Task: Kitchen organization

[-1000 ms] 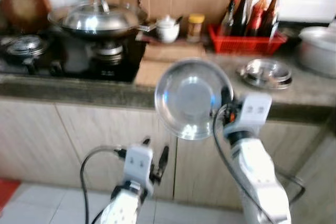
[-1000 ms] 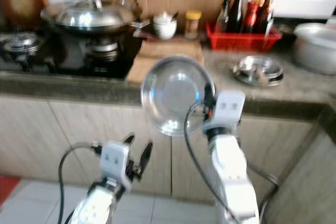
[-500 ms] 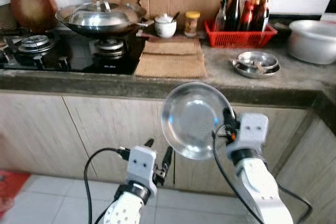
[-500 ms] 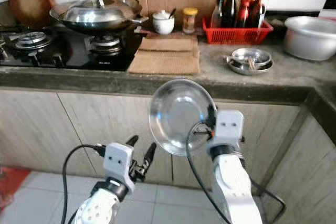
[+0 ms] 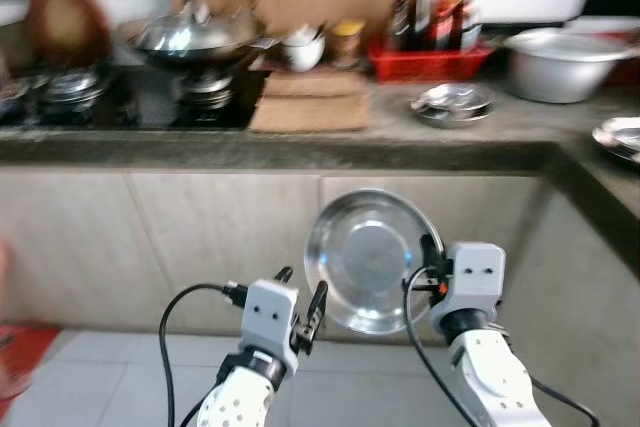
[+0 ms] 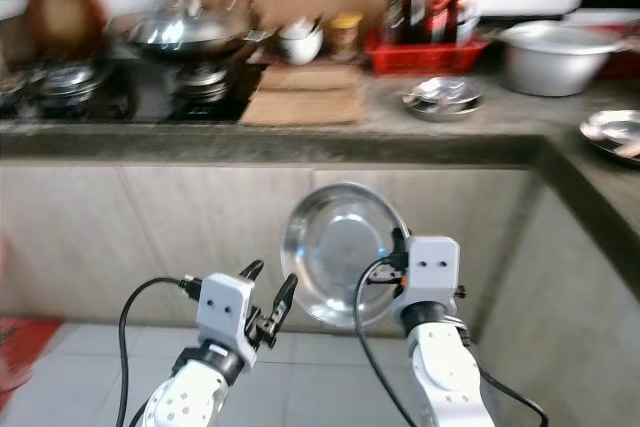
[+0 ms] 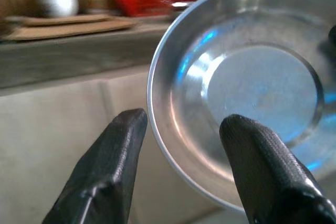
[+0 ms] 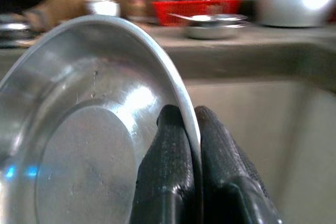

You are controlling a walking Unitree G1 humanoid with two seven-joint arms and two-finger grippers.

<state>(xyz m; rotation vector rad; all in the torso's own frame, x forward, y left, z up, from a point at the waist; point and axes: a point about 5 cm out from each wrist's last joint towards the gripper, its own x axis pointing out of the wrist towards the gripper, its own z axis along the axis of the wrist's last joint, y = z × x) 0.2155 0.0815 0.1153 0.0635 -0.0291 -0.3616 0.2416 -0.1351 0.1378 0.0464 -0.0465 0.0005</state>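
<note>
— Right gripper [image 6: 398, 247]?
— I log it clamped on the steel plate [image 5: 368, 259] rim, plate upright before the cabinet doors [image 5: 200, 237], below the countertop [image 5: 300, 142].
— Left gripper [image 5: 298, 299]?
— Fingers apart, empty, beside the plate.

wok [image 5: 192, 35] on stove, beyond left jaws | red basket [image 5: 425, 51] of bottles, beyond right jaws | floor tiles [image 5: 110, 387] below jaws

Pretty clearly a home kitchen: gas stove [image 5: 90, 97] with a lidded wok [image 5: 195, 37] on a burner, stone countertop [image 5: 300, 142] over wood-look cabinets [image 5: 180, 237], a red basket of sauce bottles [image 5: 430, 42] at the back, a big metal pot [image 5: 560, 62], tiled floor [image 5: 110, 387].
</note>
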